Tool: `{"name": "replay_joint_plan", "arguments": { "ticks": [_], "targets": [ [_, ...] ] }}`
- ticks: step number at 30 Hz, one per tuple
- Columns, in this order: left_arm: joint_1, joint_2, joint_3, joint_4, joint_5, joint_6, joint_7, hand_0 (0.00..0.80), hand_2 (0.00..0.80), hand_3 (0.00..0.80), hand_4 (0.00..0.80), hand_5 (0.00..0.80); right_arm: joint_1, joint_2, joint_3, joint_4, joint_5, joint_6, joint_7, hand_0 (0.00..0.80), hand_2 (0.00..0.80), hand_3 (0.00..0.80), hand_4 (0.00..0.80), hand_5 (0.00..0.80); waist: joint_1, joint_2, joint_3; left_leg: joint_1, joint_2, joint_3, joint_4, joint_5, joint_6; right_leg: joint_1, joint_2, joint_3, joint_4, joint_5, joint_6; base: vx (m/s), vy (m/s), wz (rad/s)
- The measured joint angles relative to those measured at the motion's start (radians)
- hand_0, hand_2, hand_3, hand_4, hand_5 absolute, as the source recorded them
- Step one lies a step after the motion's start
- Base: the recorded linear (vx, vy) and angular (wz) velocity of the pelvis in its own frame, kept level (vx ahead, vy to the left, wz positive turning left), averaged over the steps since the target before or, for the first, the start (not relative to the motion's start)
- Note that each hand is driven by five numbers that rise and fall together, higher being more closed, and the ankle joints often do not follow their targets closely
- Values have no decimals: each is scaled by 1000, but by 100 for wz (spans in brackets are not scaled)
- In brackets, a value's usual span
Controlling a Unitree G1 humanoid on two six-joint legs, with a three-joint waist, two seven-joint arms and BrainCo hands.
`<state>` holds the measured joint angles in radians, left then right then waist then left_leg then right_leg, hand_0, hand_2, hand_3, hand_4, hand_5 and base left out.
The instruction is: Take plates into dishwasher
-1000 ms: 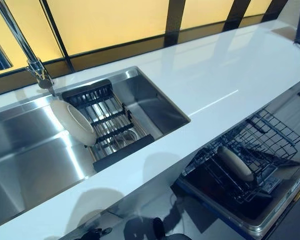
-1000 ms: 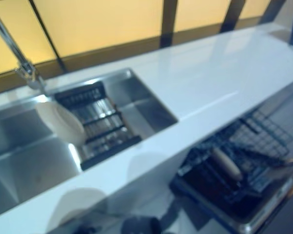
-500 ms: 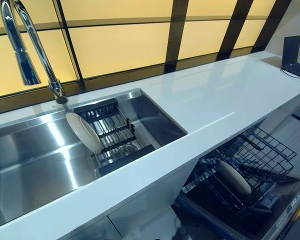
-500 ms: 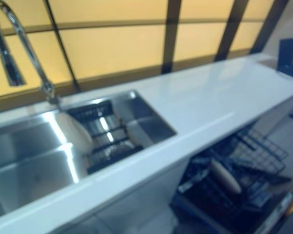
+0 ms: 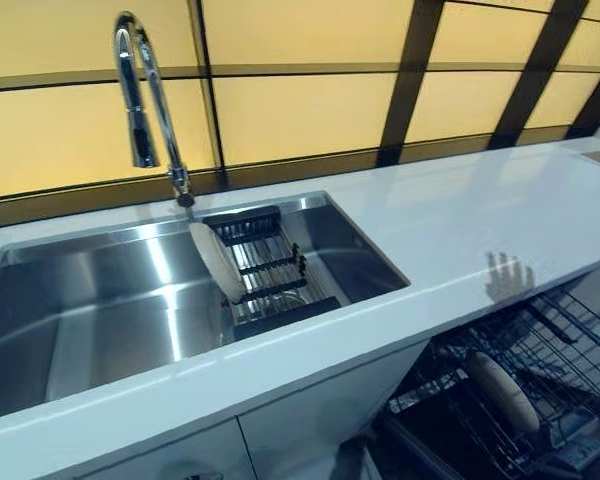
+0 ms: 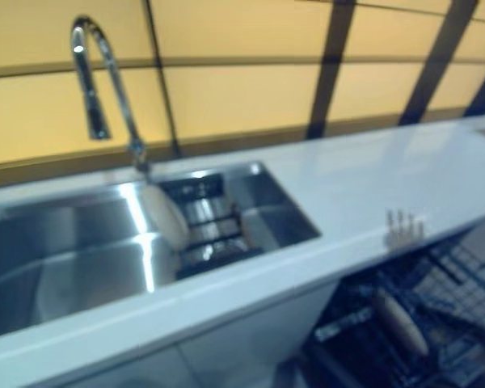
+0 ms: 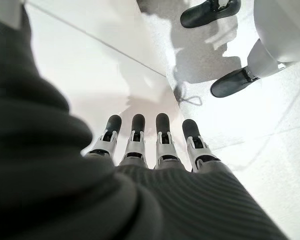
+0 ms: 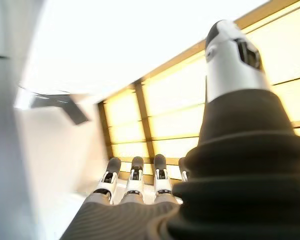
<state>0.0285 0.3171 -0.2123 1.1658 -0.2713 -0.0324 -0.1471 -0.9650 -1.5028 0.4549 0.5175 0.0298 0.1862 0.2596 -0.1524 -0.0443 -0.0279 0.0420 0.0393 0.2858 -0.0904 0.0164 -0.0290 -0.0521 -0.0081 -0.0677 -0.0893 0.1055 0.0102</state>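
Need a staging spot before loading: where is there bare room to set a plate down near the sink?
The white countertop right of the steel sink is bare up to the laptop near the far end. The sink's left basin is also empty. Crowded: the black drying rack holding the white plate, and the dishwasher's wire rack.

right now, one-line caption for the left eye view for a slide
One plate leans in the sink's rack; another plate stands in the open dishwasher rack.
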Motion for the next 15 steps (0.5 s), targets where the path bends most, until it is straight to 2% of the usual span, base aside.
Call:
{"name": "replay_joint_plan", "arguments": {
  "ticks": [6,10,15],
  "targets": [
    [5,-12,-1,0,-1,-1,-1,0,0,0,0,0,-93,28,87,-21,-18,-53,-8,0,0,0,0,0,33,-11,-4,-3,-6,-46,0,4,4,24,-11,-27,0,-13,0,12,41,22],
    [6,-12,-2,0,-27,0,-4,0,0,0,0,0,-114,86,118,-68,-20,-64,-9,0,0,0,0,0,37,-16,-6,-2,-8,-73,0,8,5,37,-13,-45,-1,-20,1,25,33,21],
    [8,-12,-2,-1,-27,0,-12,0,0,0,0,0,-117,133,195,-129,-144,-110,-19,0,0,0,0,0,65,-19,-4,-2,-12,-111,0,11,6,54,-14,-57,-1,-32,6,33,33,21]
  ]
}}
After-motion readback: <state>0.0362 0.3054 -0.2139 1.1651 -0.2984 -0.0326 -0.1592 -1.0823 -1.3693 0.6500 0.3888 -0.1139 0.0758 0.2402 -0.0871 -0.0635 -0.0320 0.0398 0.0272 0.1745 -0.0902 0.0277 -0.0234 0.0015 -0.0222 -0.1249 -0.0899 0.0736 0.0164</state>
